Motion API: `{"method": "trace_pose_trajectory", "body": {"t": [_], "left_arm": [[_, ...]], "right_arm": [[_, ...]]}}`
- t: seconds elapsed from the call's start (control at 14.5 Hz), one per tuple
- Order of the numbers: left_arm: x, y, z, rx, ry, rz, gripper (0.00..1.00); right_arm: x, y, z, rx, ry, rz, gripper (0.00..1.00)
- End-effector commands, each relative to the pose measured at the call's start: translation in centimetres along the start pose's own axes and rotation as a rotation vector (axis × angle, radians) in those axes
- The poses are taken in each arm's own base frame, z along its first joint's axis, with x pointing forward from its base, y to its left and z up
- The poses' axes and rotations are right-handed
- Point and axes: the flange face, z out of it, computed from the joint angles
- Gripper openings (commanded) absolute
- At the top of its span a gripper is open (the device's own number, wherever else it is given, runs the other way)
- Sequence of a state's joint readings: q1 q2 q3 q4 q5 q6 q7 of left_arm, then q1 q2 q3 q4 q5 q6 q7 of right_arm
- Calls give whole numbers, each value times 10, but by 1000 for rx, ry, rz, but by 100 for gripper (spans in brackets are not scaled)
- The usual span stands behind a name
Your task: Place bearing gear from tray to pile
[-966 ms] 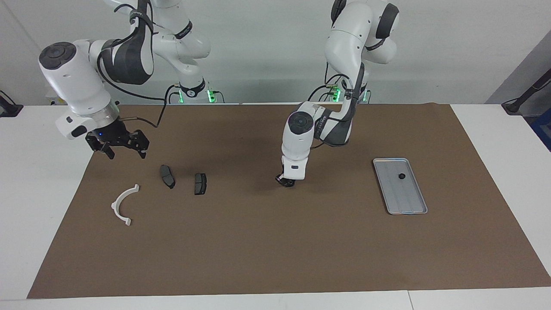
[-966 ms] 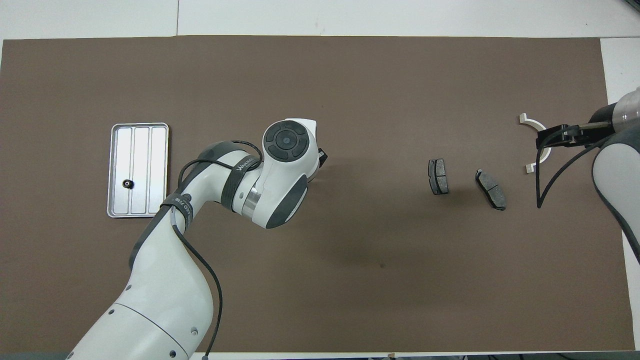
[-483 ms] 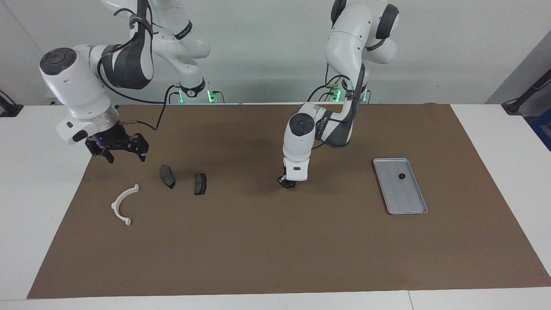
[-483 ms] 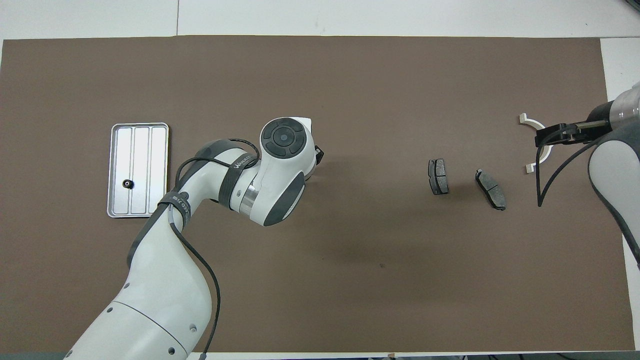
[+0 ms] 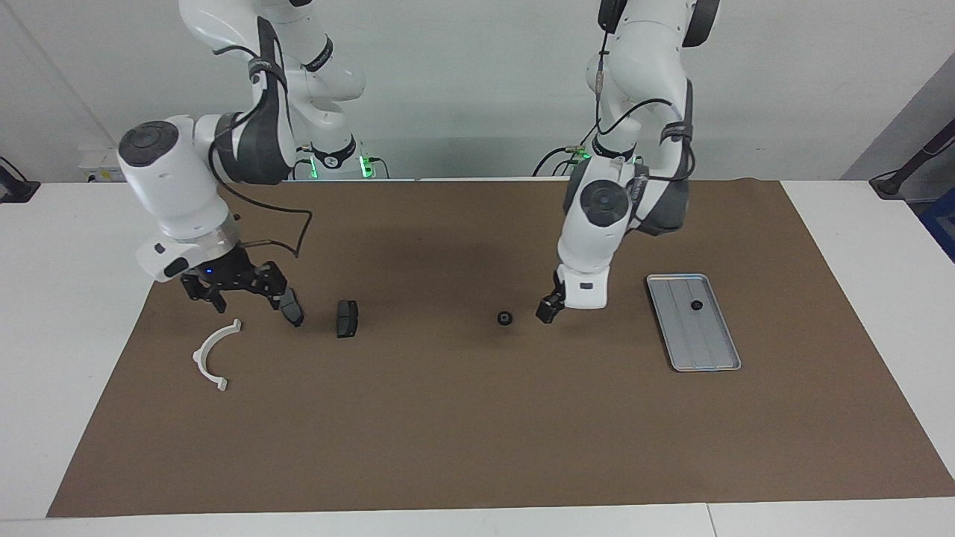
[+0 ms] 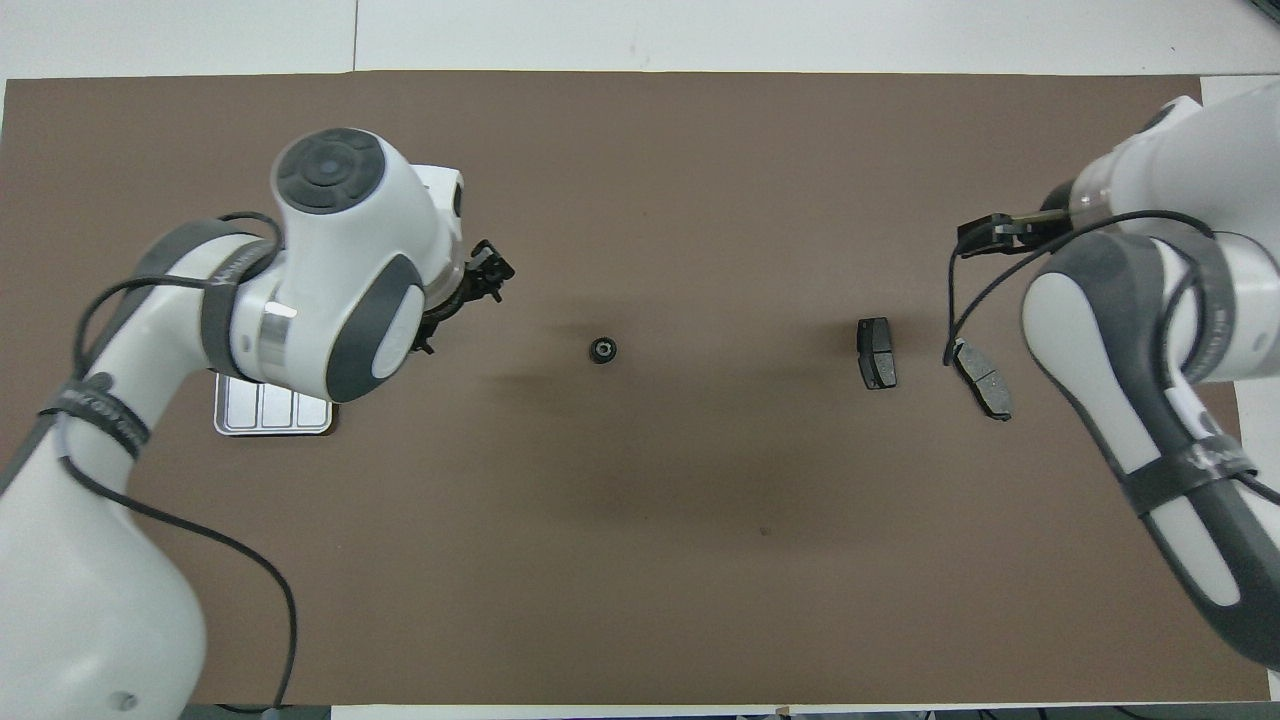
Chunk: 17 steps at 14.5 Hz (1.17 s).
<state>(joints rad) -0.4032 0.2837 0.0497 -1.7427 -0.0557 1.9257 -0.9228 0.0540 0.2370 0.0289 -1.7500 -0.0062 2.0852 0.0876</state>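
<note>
A small black bearing gear [image 5: 505, 318] [image 6: 602, 349] lies free on the brown mat, mid-table, between the tray and the pile. My left gripper [image 5: 550, 309] [image 6: 488, 273] hangs open and empty just beside it, toward the tray. The silver tray [image 5: 705, 343] [image 6: 270, 418] holds another small dark gear [image 5: 696, 304]; in the overhead view my left arm covers most of the tray. The pile is two dark pads [image 5: 347, 318] [image 5: 292, 306] and a white bracket [image 5: 216, 354]. My right gripper [image 5: 237, 292] [image 6: 990, 232] hovers open over the mat between the bracket and the closest pad.
The brown mat [image 5: 477, 432] covers most of the white table. The pads show in the overhead view as well [image 6: 877, 353] [image 6: 982, 378], while the right arm hides the bracket there.
My left gripper opened, left the bearing gear on the mat and drew back toward the tray. My right arm swung in over the pile, toward the pads.
</note>
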Motion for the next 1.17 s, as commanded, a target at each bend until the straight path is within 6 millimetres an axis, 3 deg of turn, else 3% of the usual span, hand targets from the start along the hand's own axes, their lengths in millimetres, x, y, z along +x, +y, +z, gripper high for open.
{"method": "trace_pose_trajectory", "body": {"t": [0.0, 0.21, 0.34, 0.48, 0.69, 0.83, 1.1], "left_arm": [[15, -59, -1, 26, -41, 89, 100], [46, -103, 8, 25, -67, 205, 100], [66, -127, 10, 17, -72, 246, 100], [75, -140, 16, 15, -75, 272, 100], [82, -160, 33, 8, -14, 299, 100], [84, -172, 48, -3, 6, 319, 91], [102, -195, 58, 21, 32, 400, 80]], "right_arm": [[12, -74, 16, 17, 9, 39, 100], [-13, -179, 44, 29, -15, 56, 100], [-35, -234, 61, 26, -24, 73, 100], [-54, -279, 84, 23, -34, 83, 100], [-72, -316, 108, 34, -26, 117, 100], [-77, -324, 114, 33, -30, 131, 100], [-91, -351, 128, 38, -29, 160, 99]]}}
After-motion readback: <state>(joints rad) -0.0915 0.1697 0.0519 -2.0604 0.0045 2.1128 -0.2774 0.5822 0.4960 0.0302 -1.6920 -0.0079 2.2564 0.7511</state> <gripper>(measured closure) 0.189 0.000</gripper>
